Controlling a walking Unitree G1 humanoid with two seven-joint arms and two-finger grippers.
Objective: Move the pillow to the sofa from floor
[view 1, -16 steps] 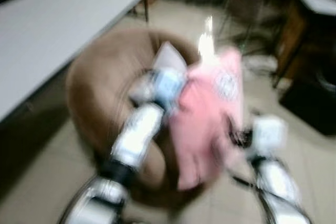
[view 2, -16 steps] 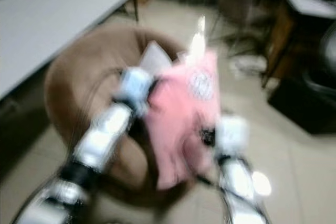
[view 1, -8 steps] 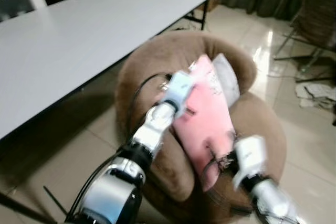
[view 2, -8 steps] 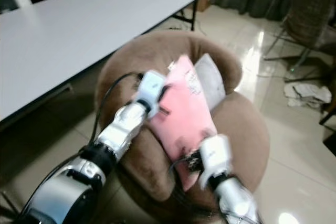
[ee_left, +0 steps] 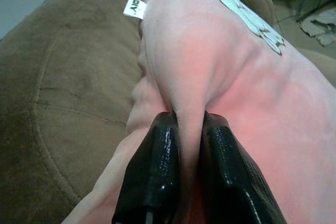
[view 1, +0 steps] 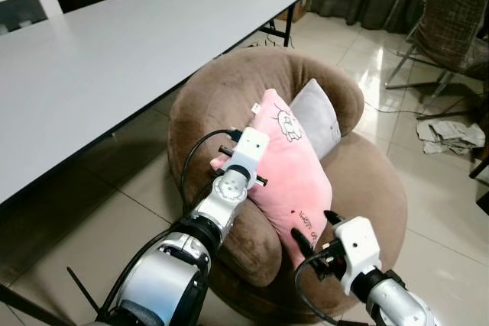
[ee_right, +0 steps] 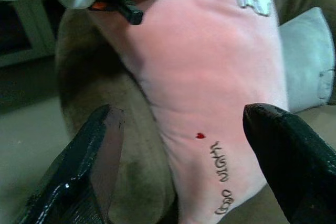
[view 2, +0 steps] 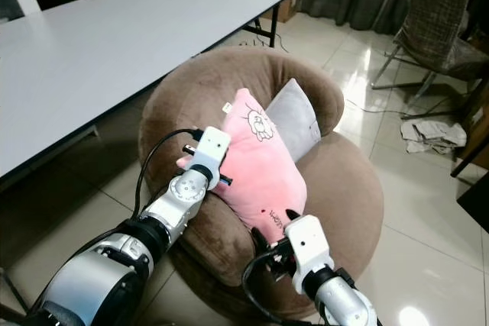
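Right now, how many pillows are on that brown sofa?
2. A pink pillow lies on the seat, pinched by the left end effector. A grey pillow leans against the backrest behind it. Others may be hidden.

Soft indoor light is filling the room, and both eye views are looking sharp. Glare is shining off the glossy floor tiles (view 1: 382,59) near the curtains, with another bright spot at the lower right. Shadow is lying under the white tabletop (view 1: 114,51). The right tool's fingers (ee_right: 294,156) are blurring close to the lens.
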